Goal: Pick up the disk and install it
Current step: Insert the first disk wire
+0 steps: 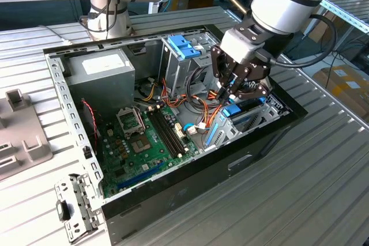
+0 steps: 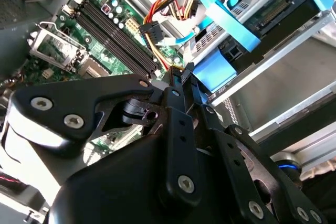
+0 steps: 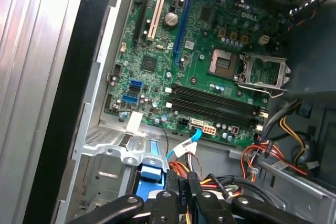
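The disk (image 1: pixel 247 117) lies in the drive cage at the front corner of the open computer case, on the exterior view's right. It is dark with bright blue rails (image 2: pixel 231 27) and a blue tab end (image 2: pixel 214 69). My gripper (image 1: pixel 225 97) hangs just over that tab end, fingers nearly closed on something between them. In the second wrist view the black fingertips (image 2: pixel 177 80) sit right beside the blue tab; whether they touch it I cannot tell. The first wrist view shows the gripper (image 3: pixel 181 181) next to the tab (image 3: pixel 149 174).
The green motherboard (image 1: pixel 138 142) fills the case floor. A grey power supply (image 1: pixel 101 70) stands at the back. Orange, red and yellow cables (image 1: pixel 199 108) run close to the fingers. A paler blue latch (image 1: pixel 183 46) sits on the upper bay. A loose metal bracket (image 1: pixel 75 207) lies outside.
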Controlling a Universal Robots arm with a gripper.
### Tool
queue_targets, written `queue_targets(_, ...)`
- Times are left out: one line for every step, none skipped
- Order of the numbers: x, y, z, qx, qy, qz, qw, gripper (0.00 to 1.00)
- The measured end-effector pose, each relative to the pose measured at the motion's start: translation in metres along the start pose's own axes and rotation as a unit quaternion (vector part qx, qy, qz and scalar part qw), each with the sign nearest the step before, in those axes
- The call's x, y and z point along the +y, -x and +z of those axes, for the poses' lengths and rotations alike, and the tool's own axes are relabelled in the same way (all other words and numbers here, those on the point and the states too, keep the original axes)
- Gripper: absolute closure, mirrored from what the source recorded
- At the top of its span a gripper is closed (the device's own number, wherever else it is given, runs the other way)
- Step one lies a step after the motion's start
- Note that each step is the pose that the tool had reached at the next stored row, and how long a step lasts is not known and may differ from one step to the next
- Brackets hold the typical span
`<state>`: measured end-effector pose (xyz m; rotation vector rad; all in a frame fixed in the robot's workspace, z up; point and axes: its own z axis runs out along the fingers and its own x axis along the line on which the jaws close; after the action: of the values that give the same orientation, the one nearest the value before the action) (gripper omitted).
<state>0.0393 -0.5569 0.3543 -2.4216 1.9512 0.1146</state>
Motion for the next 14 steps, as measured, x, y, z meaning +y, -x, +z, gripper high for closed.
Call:
queue_targets(0.0,0.0,0.0001,-0.0002,-0.0004,0.006,0.99998,0.81)
queue_targets(0.0,0.0,0.0002,-0.0003,-0.001,0.013,0.99992,0.81)
queue_targets(0.0,0.0,0.0004,-0.0005,-0.0016,0.021,0.99978,0.81)
queue_targets(0.0,0.0,0.0005,-0.0007,-0.0022,0.029,0.99957,0.81)
queue_targets(0.0,0.0,0.0006,-0.0008,-0.0025,0.033,0.99945,0.81)
queue_targets(0.0,0.0,0.0007,-0.0008,-0.0028,0.037,0.99932,0.81)
queue_targets(0.0,0.0,0.0007,-0.0009,-0.003,0.039,0.99923,0.81)
queue_targets(-0.0001,0.0,0.0007,-0.0009,-0.003,0.04,0.99918,0.81)
queue_targets(-0.0002,-0.0001,0.0008,-0.0008,-0.0031,0.041,0.99913,0.81)
queue_targets(-0.0005,-0.0001,0.0008,-0.0009,-0.0034,0.045,0.99896,0.81)
queue_targets(-0.0006,-0.0001,0.0009,-0.0011,-0.0038,0.049,0.99877,0.81)
queue_targets(-0.0008,-0.0002,0.0009,-0.0012,-0.0041,0.054,0.99851,0.81)
queue_targets(-0.0016,-0.0004,0.0008,-0.0013,-0.0046,0.06,0.99817,0.81)
queue_targets(-0.0025,-0.0006,0.0008,-0.0014,-0.0048,0.063,0.99801,0.81)
